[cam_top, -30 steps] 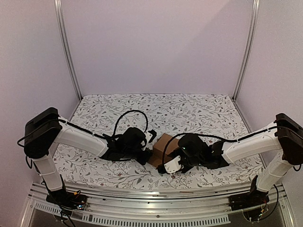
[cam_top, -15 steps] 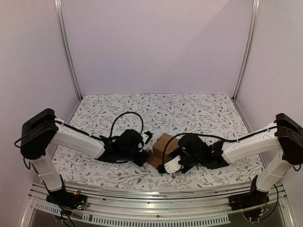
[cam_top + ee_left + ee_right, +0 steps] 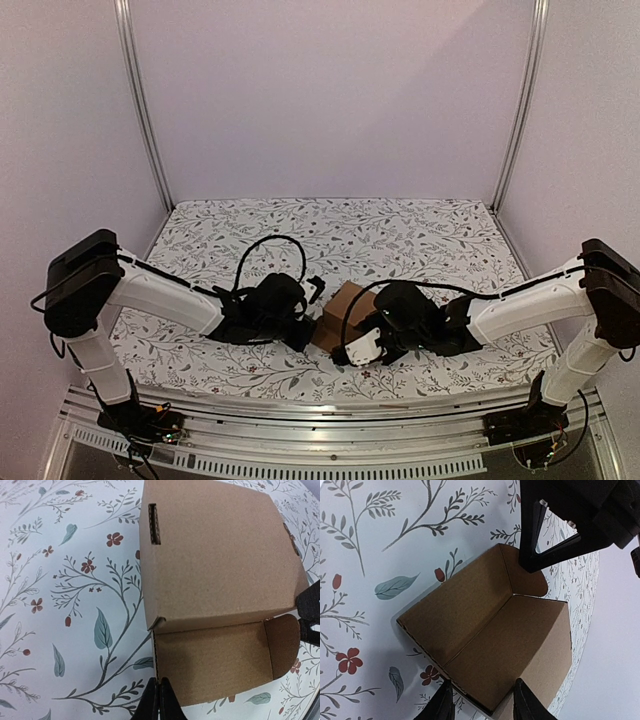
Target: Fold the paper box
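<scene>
Paper box (image 3: pixel 215 555): matt brown corrugated cardboard, rough grain. Table cover (image 3: pixel 45 645): smooth floral print. Right fingers (image 3: pixel 529 702): matt black plastic.

The bench (image 3: pixel 400 225) is white, printed all over with grey-green leaves, thin twigs and small red flowers. The paper box (image 3: pixel 343 303), plain brown cardboard, rests directly on it near the front edge, one flap open.
</scene>
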`<action>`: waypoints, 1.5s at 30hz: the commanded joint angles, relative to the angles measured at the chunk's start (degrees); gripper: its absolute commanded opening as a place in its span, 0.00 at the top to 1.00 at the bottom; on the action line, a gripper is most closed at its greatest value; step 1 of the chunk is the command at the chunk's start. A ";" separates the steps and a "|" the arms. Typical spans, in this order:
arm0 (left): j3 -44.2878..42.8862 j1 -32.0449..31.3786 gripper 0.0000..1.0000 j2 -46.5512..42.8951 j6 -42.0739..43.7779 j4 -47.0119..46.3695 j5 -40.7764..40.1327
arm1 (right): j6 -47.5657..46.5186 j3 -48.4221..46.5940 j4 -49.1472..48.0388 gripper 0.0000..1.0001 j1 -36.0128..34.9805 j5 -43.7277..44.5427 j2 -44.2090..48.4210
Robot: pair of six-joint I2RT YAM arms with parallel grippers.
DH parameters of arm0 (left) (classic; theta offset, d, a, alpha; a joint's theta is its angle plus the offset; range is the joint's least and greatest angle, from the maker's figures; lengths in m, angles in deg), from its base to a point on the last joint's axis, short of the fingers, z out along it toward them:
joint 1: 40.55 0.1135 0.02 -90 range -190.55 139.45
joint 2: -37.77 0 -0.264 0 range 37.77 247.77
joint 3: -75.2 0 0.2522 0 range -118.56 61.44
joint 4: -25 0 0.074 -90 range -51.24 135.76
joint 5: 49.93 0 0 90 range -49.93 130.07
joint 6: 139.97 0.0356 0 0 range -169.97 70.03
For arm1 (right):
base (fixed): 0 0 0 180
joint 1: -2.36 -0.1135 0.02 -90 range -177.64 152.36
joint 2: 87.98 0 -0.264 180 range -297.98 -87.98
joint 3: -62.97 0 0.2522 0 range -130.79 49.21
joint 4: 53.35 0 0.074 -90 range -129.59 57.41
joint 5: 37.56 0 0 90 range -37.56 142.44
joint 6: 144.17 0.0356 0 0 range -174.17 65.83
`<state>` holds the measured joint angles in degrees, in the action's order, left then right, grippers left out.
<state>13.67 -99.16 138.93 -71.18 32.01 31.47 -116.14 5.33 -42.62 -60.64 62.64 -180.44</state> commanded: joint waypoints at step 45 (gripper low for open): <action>0.13 -3.57 1.00 0.79 3.56 -3.89 -8.27 | 3.37 -3.67 6.24 0.61 -0.55 0.00 -3.69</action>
<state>15.44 -101.80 139.15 -68.93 28.84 23.47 -113.32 1.90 -39.84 -60.64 63.90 -182.48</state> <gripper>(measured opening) 0.004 0.389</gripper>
